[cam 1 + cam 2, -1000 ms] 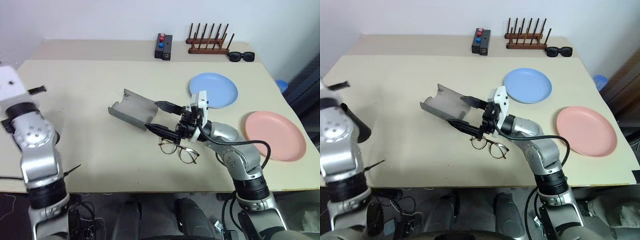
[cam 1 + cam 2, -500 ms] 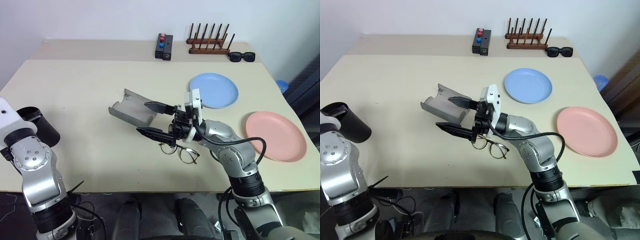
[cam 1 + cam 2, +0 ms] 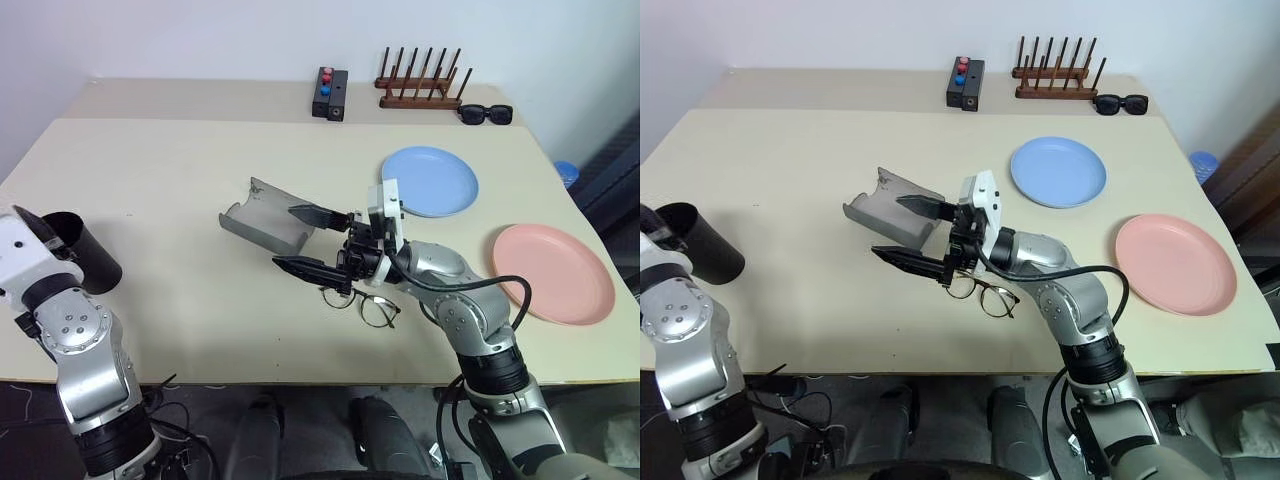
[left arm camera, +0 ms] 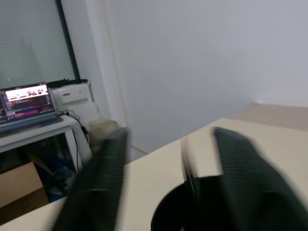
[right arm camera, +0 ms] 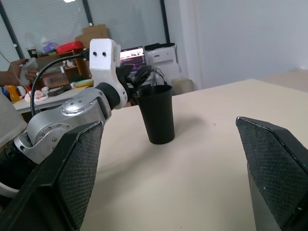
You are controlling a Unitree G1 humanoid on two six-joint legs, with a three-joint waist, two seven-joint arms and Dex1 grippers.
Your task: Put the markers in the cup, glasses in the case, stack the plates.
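The cup (image 3: 695, 245) stands by the left gripper (image 4: 168, 183), fingers apart; a marker drops in. Glasses (image 3: 362, 303) lie outside the open case (image 3: 262, 213), plates (image 3: 430, 181) unstacked; right gripper (image 3: 312, 242) gapes empty.

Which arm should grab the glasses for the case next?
Right. Its open gripper hangs just beside the glasses and the open case mid-table. The left gripper is far off at the table's left edge, by the black cup.
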